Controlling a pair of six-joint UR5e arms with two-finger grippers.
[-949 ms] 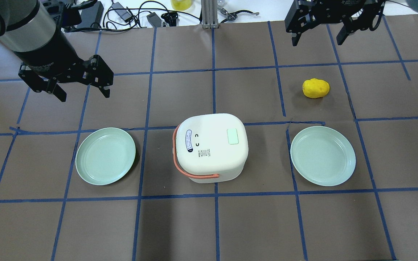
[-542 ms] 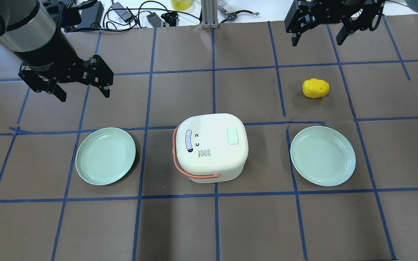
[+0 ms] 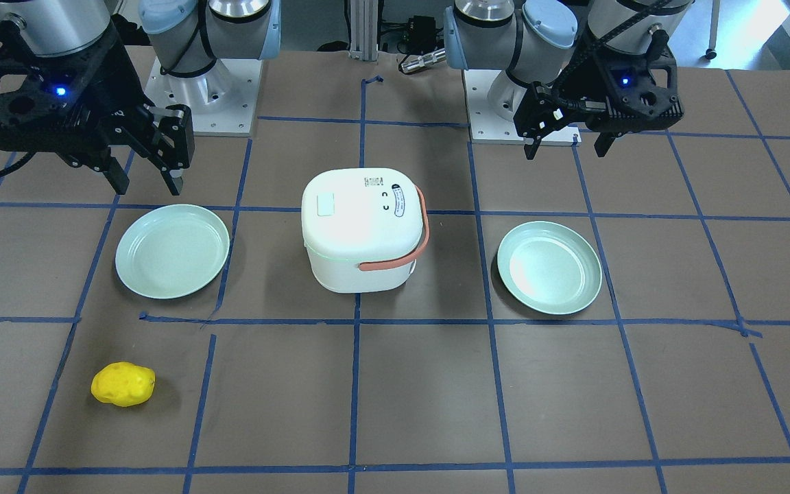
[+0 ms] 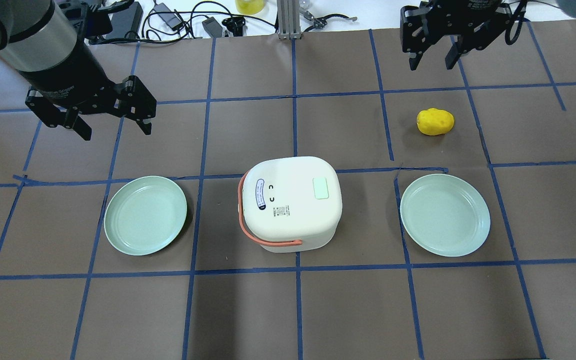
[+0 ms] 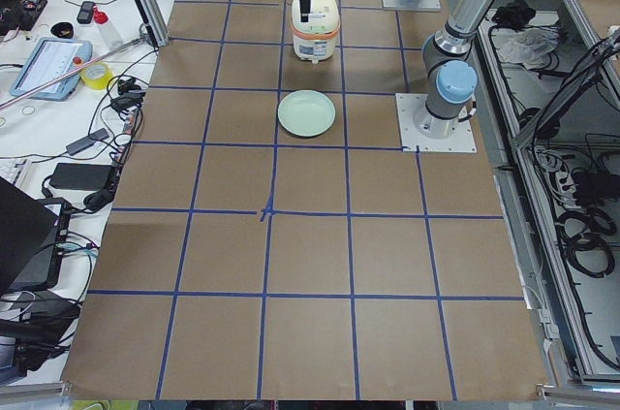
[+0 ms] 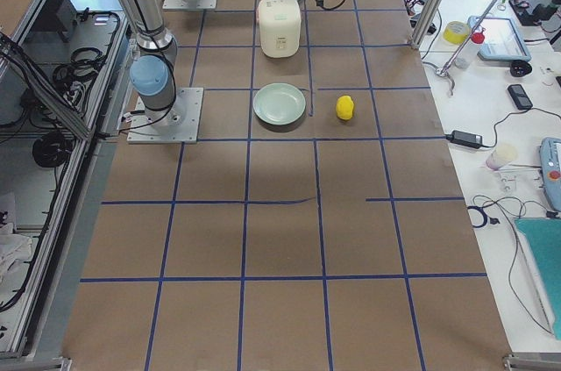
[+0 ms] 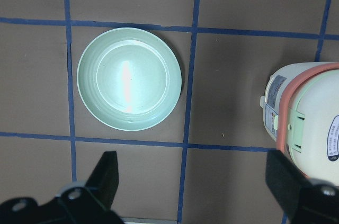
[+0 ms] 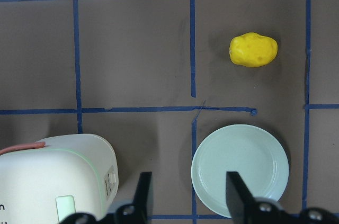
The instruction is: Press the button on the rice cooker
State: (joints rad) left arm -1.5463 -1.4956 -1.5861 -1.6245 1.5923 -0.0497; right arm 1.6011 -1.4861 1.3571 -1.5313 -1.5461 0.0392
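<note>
Overhead exterior: cooker [image 4: 290, 202] mid-table, lid shut; button [image 4: 321, 188], the pale green patch on the lid top, lies in the cooker's right half, untouched
Handle [image 4: 268, 242]: folded down round the cooker's left and near sides; this leaves the lid top free for a press from above, I judge
Left gripper [image 4: 116, 131]: fingers spread wide, nothing held; raised, well off the cooker's left
Right gripper [image 4: 430, 65]: fingers apart by a narrower gap, nothing held; well off the cooker's right; the likelier presser, being on the button's side
Plates: two; one [image 4: 145, 215] left of the cooker, one [image 4: 445, 215] right of it; both apart from it
Yellow lump [image 4: 435, 121]: one; beyond the cooker on its right; probably no part in the task
Count: one cooker; one button; two grippers
Stage: press not yet begun
</note>
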